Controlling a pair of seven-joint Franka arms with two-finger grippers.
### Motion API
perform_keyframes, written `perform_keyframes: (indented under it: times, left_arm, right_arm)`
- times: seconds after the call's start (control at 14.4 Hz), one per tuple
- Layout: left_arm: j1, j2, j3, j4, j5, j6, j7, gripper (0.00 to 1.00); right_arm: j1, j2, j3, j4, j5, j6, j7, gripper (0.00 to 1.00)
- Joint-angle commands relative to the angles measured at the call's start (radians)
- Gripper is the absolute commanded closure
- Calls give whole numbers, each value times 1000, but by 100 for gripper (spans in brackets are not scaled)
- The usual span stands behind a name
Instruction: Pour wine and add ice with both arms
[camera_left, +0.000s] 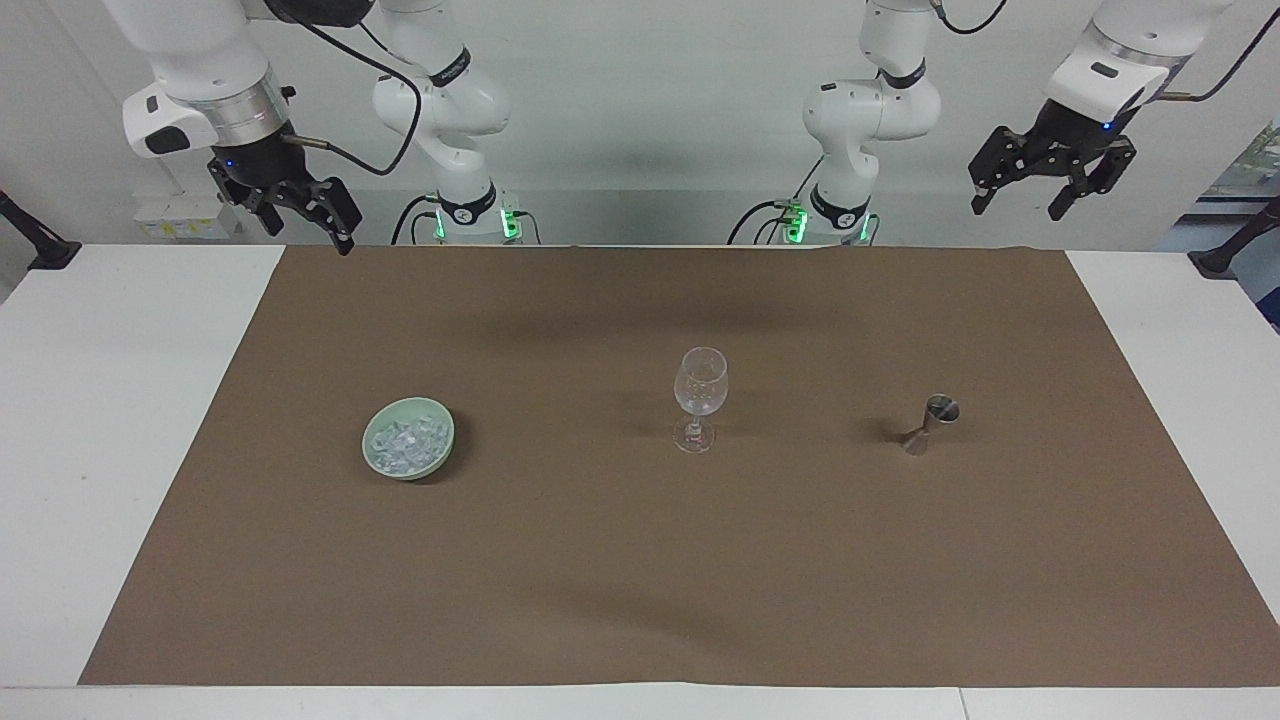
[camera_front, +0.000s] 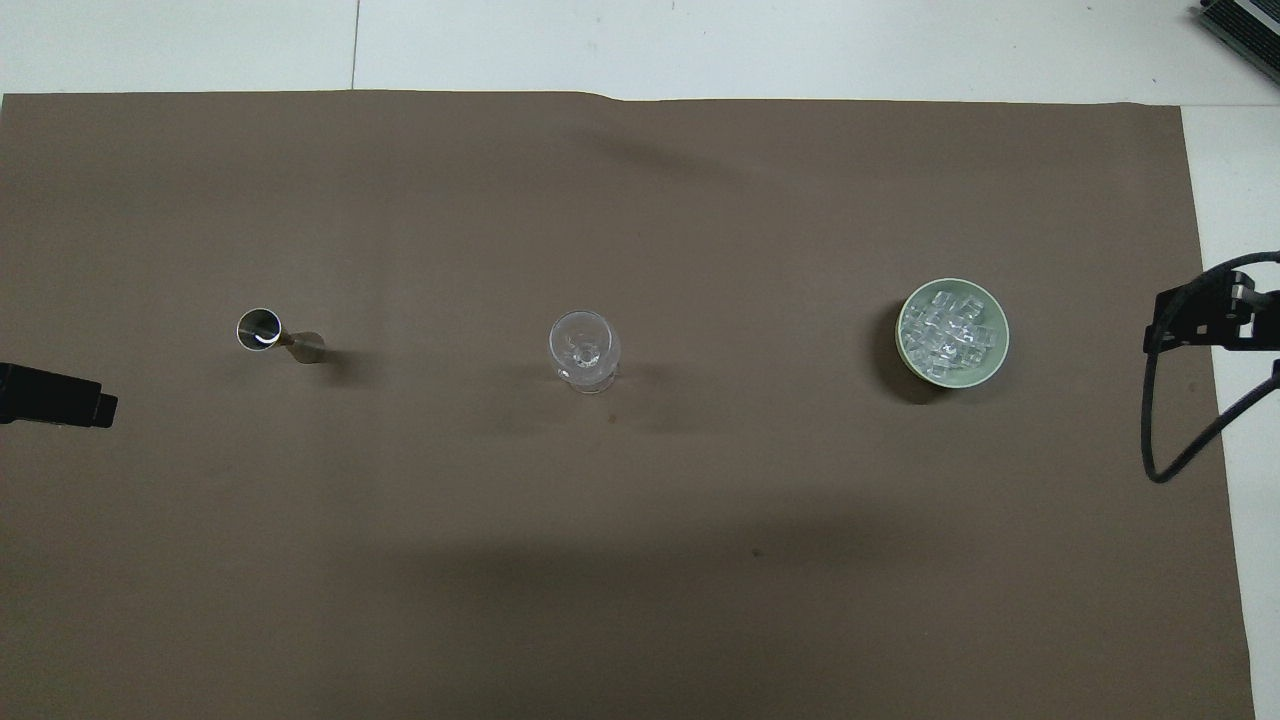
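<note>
**Both arms waiting high, table set in a row**

In the facing view the right gripper (camera_left: 305, 215) is hanging at the upper left of the frame, above the edge of the brown mat (camera_left: 640, 560), its fingers spread apart and holding nothing. The left gripper (camera_left: 1025, 195) is hanging at the upper right of the frame, over the brown mat near its side edge, its fingers likewise spread and empty. Both arms are waiting, well apart from everything on the mat.

Three things are standing in a row across the middle of the frame. The pale green bowl (camera_left: 373, 438) is sitting left of centre, with the ice (camera_left: 405, 445) lying heaped inside it as clear whitish chunks. The wine glass (camera_left: 699, 395) is standing upright near the centre, looking empty. The metal jigger (camera_left: 930, 423) is standing right of centre, well apart from the glass.

In the overhead view the order is running the other way: the jigger (camera_front: 268, 332) at the left, the glass (camera_front: 583, 350) in the middle, the bowl (camera_front: 915, 358) with the ice (camera_front: 950, 328) at the right. The left gripper's tip (camera_front: 60, 397) is showing at the left edge, the right gripper (camera_front: 1215, 315) at the right edge.
</note>
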Motion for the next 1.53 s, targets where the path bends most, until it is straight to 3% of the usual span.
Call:
perform_keyframes:
  times: [0.0,0.56,0.9,1.11,1.46]
  left_arm:
    - [-12,-20,9,-27,14,-16,16,0]
    - [6,-58,43,12,19,-22,3,0]
    - [6,-270,43,32,19,-60,4,0]
    - [6,-274,41,43,19,-141,4,0]
    - [5,-271,17,45,20,-163,7,0]
  right_arm:
    - [-6,-4,3,-8,5,17,-17,0]
    - [-6,-4,3,-8,5,17,-17,0]
    - [-6,-4,3,-8,5,17,-17,0]
    - [-6,-4,3,-8,5,17,-17,0]
    - [-6,-4,3,-8,5,17,-17,0]
